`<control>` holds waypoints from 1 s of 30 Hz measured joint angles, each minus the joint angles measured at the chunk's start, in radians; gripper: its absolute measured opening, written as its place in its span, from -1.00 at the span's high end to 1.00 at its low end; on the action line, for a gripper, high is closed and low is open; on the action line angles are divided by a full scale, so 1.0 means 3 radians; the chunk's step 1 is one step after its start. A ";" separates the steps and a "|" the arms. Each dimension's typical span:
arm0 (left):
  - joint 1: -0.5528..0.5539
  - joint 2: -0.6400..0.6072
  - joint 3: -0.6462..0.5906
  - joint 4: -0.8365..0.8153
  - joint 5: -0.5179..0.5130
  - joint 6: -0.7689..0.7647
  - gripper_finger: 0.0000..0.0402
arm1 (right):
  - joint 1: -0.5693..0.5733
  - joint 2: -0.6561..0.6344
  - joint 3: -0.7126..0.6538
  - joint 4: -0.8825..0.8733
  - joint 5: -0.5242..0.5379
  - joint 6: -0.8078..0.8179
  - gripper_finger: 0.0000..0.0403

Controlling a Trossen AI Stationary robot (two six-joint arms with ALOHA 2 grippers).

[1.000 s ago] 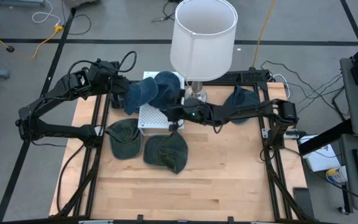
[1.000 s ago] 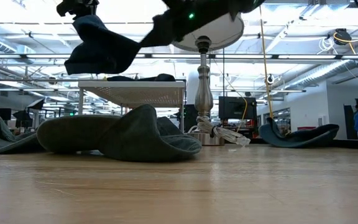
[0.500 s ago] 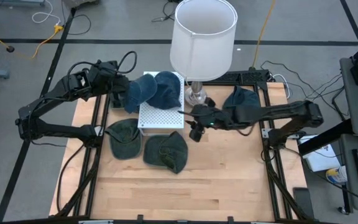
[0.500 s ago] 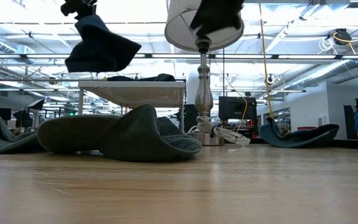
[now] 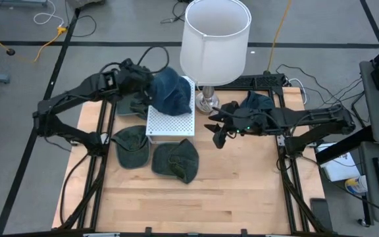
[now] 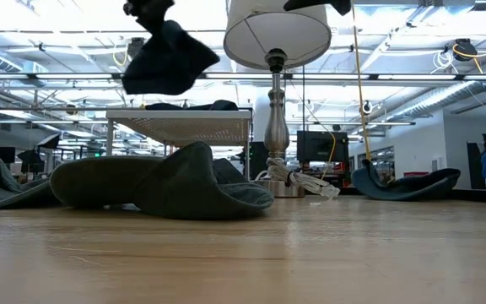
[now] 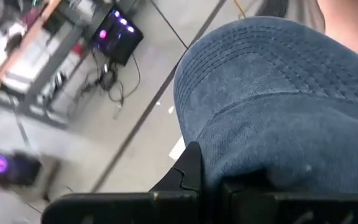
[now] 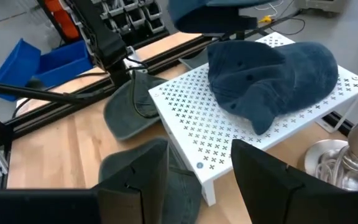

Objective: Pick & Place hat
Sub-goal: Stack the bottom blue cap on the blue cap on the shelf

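Wooden table (image 5: 196,197) — left gripper (image 5: 143,78) fingers clamp blue hat (image 5: 170,89) over white rack (image 5: 170,122); right gripper (image 5: 217,131) fingers part open.

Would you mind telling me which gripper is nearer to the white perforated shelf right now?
The left. The left gripper holds a blue hat above the white perforated shelf, while the right gripper hangs open off to the shelf's side, near the lamp base.

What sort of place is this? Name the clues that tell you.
Probably a robotics lab or workshop: the wooden table sits in a black frame with two arms, cables trail across the floor, and the low view shows an open ceiling with exposed beams.
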 joint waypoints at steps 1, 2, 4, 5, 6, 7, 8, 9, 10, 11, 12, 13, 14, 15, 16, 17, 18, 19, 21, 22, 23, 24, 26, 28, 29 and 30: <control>0.0000 0.0054 0.0038 0.0005 -0.0025 -0.0167 1.00 | -0.0001 -0.0016 0.0000 -0.0014 -0.0002 -0.0002 0.16; 0.0000 0.0109 0.0070 0.0012 -0.0044 -0.0333 1.00 | -0.0001 -0.0030 0.0000 -0.0021 -0.0002 -0.0002 0.16; 0.0002 0.0216 0.0105 0.0003 -0.0051 -0.0646 1.00 | -0.0001 -0.0063 0.0000 -0.0039 -0.0003 -0.0012 0.16; 0.0004 0.0265 0.0115 -0.0002 -0.0052 -0.0789 1.00 | -0.0001 -0.0072 0.0000 -0.0050 -0.0003 -0.0033 0.16; 0.0004 0.0303 0.0120 -0.0002 -0.0052 -0.0917 1.00 | -0.0001 -0.0077 0.0000 -0.0053 -0.0004 -0.0064 0.16; 0.0002 0.0335 0.0120 0.0000 -0.0059 -0.1019 1.00 | -0.0001 -0.0077 0.0000 -0.0053 -0.0004 -0.0107 0.16; 0.0001 0.0373 0.0122 0.0006 -0.0083 -0.1089 1.00 | -0.0001 -0.0077 0.0000 -0.0054 -0.0005 -0.0153 0.16; 0.0000 0.0410 0.0126 0.0018 -0.0131 -0.1119 1.00 | -0.0001 -0.0081 0.0000 -0.0057 -0.0006 -0.0197 0.16; 0.0001 0.0452 0.0127 0.0024 -0.0180 -0.1123 1.00 | -0.0001 -0.0087 0.0000 -0.0062 -0.0007 -0.0241 0.16; 0.0001 0.0498 0.0127 0.0023 -0.0228 -0.1108 1.00 | -0.0001 -0.0093 0.0000 -0.0061 -0.0006 -0.0277 0.16; 0.0005 0.0543 0.0127 0.0030 -0.0272 -0.1073 1.00 | -0.0001 -0.0098 0.0000 -0.0054 -0.0006 -0.0303 0.16; 0.0005 0.0580 0.0126 0.0040 -0.0321 -0.1053 1.00 | -0.0001 -0.0099 0.0000 -0.0052 -0.0005 -0.0326 0.16; 0.0004 0.0616 0.0126 0.0059 -0.0359 -0.1023 1.00 | -0.0001 -0.0098 0.0000 -0.0053 -0.0005 -0.0343 0.16; 0.0003 0.0645 0.0126 0.0094 -0.0386 -0.1015 1.00 | -0.0001 -0.0095 0.0000 -0.0055 -0.0006 -0.0351 0.16; 0.0001 0.0671 0.0126 0.0118 -0.0397 -0.1009 1.00 | -0.0001 -0.0093 0.0000 -0.0055 -0.0006 -0.0351 0.16; 0.0001 0.0706 0.0126 0.0123 -0.0402 -0.1008 1.00 | -0.0001 -0.0092 0.0000 -0.0056 -0.0007 -0.0351 0.16; 0.0001 0.0747 0.0126 0.0127 -0.0416 -0.1008 1.00 | -0.0001 -0.0093 0.0000 -0.0055 -0.0006 -0.0351 0.16; 0.0001 0.0790 0.0126 0.0135 -0.0428 -0.1010 1.00 | -0.0001 -0.0095 0.0000 -0.0055 -0.0006 -0.0351 0.16; 0.0000 0.0877 0.0126 0.0137 -0.0423 -0.1031 1.00 | -0.0001 -0.0095 0.0000 -0.0055 -0.0006 -0.0351 0.16; -0.0005 0.0913 0.0126 0.0144 -0.0423 -0.1036 1.00 | -0.0001 -0.0094 0.0000 -0.0055 -0.0006 -0.0351 0.16; -0.0013 0.0942 0.0126 0.0144 -0.0423 -0.1039 1.00 | -0.0001 -0.0094 0.0000 -0.0055 -0.0006 -0.0351 0.16; -0.0019 0.0970 0.0126 0.0147 -0.0423 -0.1050 1.00 | -0.0001 -0.0094 0.0000 -0.0055 -0.0007 -0.0351 0.16; -0.0042 0.1026 0.0126 0.0185 -0.0424 -0.1093 1.00 | -0.0001 -0.0094 0.0000 -0.0053 -0.0006 -0.0351 0.16; -0.0060 0.1069 0.0126 0.0228 -0.0427 -0.1097 1.00 | -0.0001 -0.0094 0.0000 -0.0053 -0.0007 -0.0351 0.16; -0.0069 0.1083 0.0126 0.0252 -0.0430 -0.1086 1.00 | -0.0001 -0.0094 0.0000 -0.0052 -0.0007 -0.0351 0.16; -0.0074 0.1089 0.0126 0.0268 -0.0430 -0.1083 0.99 | -0.0001 -0.0094 0.0000 -0.0050 -0.0007 -0.0350 0.16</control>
